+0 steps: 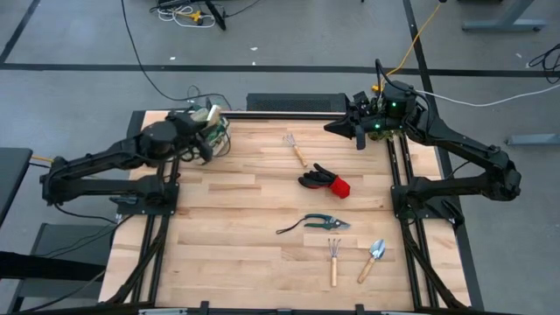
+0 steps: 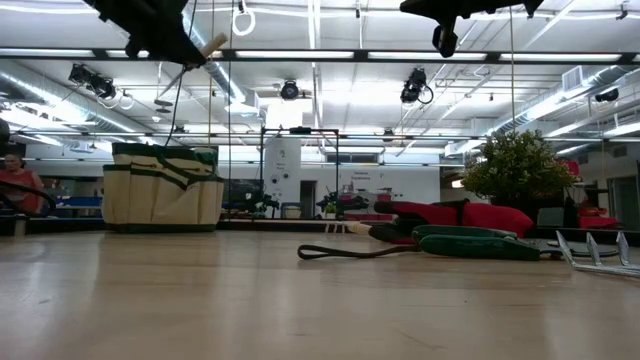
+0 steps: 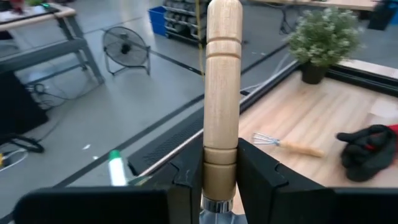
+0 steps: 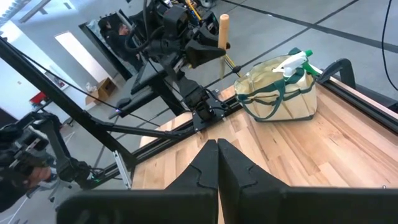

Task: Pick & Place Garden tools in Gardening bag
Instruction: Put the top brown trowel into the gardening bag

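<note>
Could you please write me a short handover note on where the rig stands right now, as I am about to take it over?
Left gripper: shut on a wooden-handled tool, raised above the gardening bag at the table's far left corner.
Right gripper: shut, empty, waiting at the far right.
Done: green spray bottle already in the bag.
Left on the table: rake and gloves mid-table; pruning shears, fork and trowel nearer the front.
Next: probably lower the held tool into the bag, then fetch the rest.

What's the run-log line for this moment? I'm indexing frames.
left gripper: shut on wooden-handled tool, above gardening bag | right gripper: shut, empty, raised | on table: gloves, shears
</note>
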`<state>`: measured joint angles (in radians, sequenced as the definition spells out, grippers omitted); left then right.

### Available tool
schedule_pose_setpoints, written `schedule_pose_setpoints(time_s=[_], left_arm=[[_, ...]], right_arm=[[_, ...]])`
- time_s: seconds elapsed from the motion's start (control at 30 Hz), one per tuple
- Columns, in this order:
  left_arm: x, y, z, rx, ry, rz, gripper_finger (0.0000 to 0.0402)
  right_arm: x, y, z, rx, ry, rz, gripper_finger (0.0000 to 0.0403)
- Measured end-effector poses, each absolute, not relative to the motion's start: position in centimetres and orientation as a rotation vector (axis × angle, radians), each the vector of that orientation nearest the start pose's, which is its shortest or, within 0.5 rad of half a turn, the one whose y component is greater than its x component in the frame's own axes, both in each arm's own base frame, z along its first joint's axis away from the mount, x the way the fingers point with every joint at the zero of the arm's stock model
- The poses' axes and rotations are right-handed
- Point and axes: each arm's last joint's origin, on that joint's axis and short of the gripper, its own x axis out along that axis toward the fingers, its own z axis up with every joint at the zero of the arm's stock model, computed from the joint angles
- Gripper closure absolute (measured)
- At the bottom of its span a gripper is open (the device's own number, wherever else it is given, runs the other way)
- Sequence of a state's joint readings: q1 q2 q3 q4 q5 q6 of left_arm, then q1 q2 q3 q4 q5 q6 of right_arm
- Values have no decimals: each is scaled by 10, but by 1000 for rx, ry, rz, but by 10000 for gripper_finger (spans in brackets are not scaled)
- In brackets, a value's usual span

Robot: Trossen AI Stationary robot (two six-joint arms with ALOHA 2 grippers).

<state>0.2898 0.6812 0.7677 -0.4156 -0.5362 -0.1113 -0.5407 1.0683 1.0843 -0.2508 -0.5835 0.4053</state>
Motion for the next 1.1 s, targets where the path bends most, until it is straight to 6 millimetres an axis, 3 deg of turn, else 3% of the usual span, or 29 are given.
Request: schedule_pose_setpoints(time_s=[0.33,1.1], left_arm=[[112,57,298,-52,258,1025,319],[108,80,247,-147,177,1345,320]], right_arm=[[202,-103,377,514,205,0,403],[202,-103,377,501,202,-21,403]])
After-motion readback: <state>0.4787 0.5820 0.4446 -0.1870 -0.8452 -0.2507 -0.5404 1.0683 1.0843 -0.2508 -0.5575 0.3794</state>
